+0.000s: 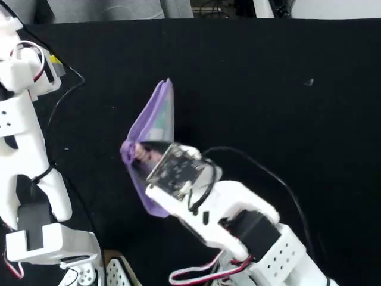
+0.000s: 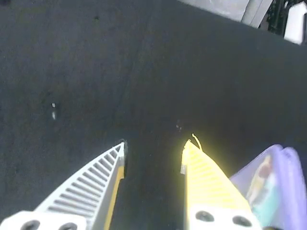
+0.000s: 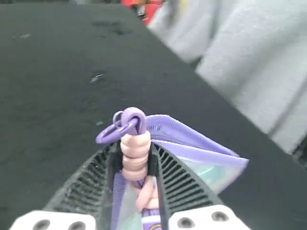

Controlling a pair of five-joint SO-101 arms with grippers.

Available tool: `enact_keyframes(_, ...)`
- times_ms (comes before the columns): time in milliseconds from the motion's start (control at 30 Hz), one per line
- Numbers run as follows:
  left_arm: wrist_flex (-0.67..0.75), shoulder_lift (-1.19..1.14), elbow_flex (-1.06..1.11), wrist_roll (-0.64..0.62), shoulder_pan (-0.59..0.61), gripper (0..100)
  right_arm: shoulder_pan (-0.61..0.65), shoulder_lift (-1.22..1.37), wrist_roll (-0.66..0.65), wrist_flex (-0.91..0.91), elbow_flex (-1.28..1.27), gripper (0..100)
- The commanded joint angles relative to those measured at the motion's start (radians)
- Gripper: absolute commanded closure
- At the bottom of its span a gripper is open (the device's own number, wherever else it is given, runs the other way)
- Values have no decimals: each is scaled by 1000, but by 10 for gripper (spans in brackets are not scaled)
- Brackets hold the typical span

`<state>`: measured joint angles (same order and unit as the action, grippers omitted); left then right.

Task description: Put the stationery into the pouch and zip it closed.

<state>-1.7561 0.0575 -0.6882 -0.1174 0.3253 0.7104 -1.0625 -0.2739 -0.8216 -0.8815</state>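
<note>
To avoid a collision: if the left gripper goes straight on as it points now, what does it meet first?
Probably the bare black table; the purple pouch lies off to one side of the left gripper.

l end effector open | r end effector clamped on zip pull, arm fwd

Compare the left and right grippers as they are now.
The left gripper is open and empty; the right gripper is shut on the pink zipper pull of the purple pouch. The left gripper sits over bare black table; the right gripper is at the pouch. Both have ribbed fingers.
</note>
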Motion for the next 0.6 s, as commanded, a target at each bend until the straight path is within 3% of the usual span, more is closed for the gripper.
enact_keyframes(0, -2, 3, 59, 12, -5, 802, -121, 36, -21, -6, -64, 987)
enact_keyframes(567, 26, 0, 677, 3, -35, 805, 34, 38, -18, 204, -30, 987)
